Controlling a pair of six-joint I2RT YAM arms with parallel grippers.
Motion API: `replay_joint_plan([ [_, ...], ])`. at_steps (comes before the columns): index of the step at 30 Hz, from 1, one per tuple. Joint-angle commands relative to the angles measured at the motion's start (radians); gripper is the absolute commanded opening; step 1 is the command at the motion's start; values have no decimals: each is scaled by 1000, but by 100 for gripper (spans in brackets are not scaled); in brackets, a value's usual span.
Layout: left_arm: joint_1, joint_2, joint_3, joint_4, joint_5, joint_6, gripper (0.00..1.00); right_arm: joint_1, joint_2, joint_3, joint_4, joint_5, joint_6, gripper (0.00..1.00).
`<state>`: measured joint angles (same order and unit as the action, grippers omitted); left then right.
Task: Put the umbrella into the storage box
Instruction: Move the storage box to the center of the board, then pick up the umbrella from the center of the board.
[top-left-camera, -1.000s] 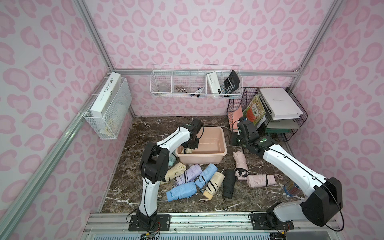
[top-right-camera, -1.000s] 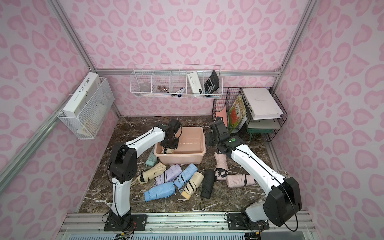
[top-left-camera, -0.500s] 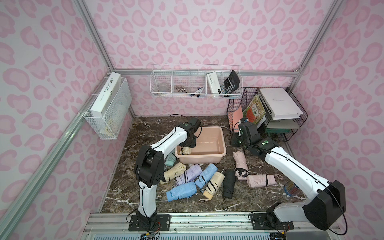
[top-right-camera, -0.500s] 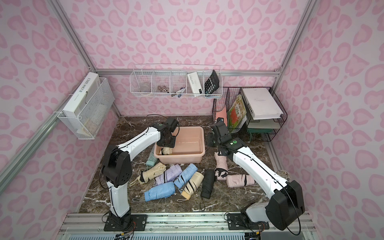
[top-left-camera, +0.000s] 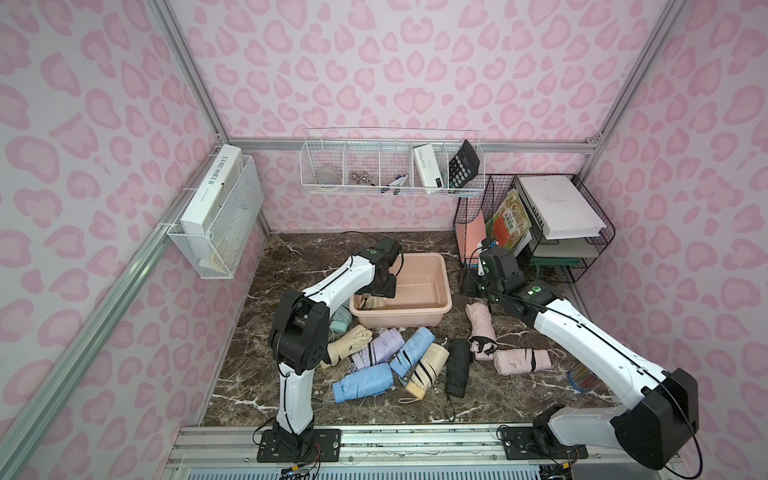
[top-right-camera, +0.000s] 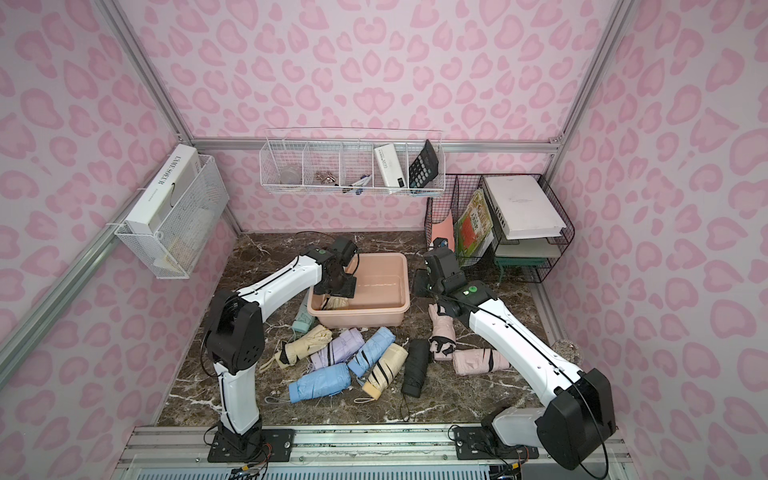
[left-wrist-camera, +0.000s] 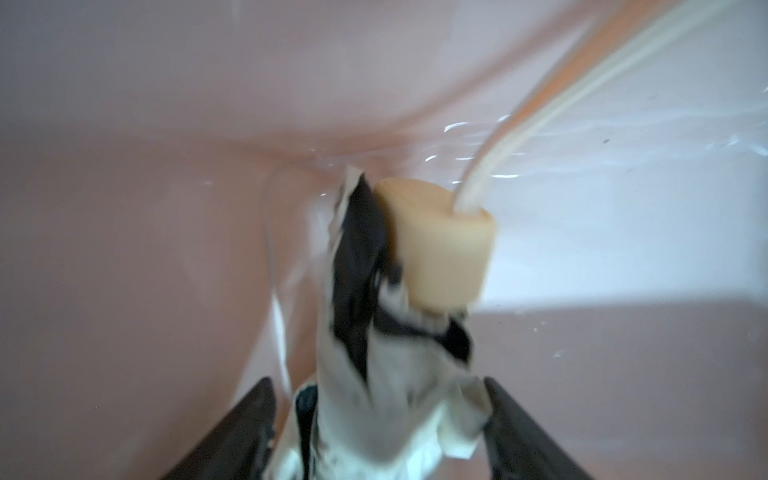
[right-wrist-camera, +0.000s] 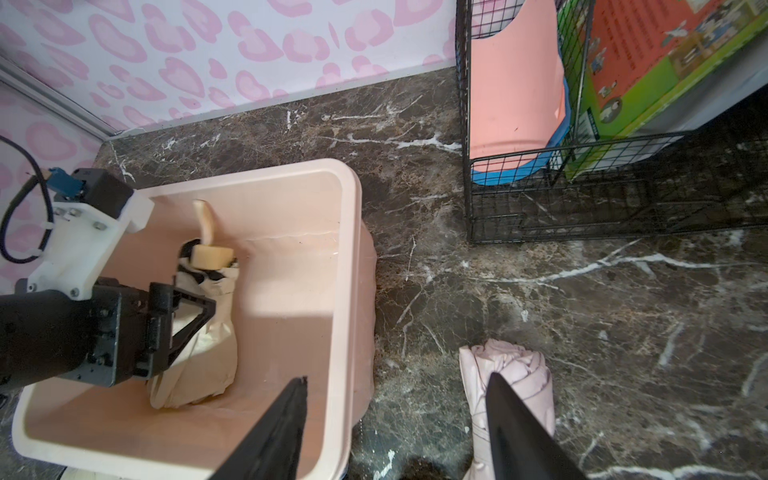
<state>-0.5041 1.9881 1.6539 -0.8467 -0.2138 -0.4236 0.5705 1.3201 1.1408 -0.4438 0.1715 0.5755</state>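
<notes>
Seen in both top views: reaches into the storage box (top-left-camera: 401, 321), set by the middle of the back edge of the counter (top-left-camera: 291, 257), with the left gripper (top-left-camera: 379, 292) low over a cream umbrella (top-left-camera: 372, 303) lying in the box corner nearest that arm's base; holds the right gripper (top-left-camera: 471, 284) just off the box's opposite end; leaves the other folded umbrellas (top-left-camera: 409, 351) scattered across the counter's front half. Through the left wrist camera: looks along the umbrella to its tan handle (left-wrist-camera: 440, 249), with jaws spread on either side of the fabric, not pinching it, the bundle down on the box floor; too blurred to rule out a light brush on one side. Through the right wrist camera: confirms the umbrella wholly inside the rim, wrist strap (right-wrist-camera: 205, 222) curling up against the back wall; shows the right jaws parted and empty above the box's end rim, with a pale pink umbrella (right-wrist-camera: 515, 374) on the counter below one of them. Best done from here, by the look of it: keep the left jaws wide, rise straight up past the rim, watch for strap or loose fabric snagging a jaw tip and dragging the bundle back out, hold the right arm away from the box meanwhile, then turn toward the counter's front half for another.
</notes>
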Motion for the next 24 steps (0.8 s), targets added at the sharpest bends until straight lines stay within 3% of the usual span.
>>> replay_joint_plan([
  [1, -1, -37, -9, 19, 14, 6, 99, 2, -8, -5, 4, 8, 9, 61],
  [7, -1, -131, -57, 49, 14, -4, 98, 8, -4, -7, 10, 1, 10, 61],
  [12, -1, -245, -103, 96, 28, -11, 88, 22, 13, -7, 38, -47, -33, 58],
  [17, -1, -376, -159, 136, 18, -34, 85, 98, 33, -16, 116, -103, -186, 58],
  [24, -1, -560, -266, 145, -66, -71, 86, 233, 2, -81, 246, -207, -507, 61],
])
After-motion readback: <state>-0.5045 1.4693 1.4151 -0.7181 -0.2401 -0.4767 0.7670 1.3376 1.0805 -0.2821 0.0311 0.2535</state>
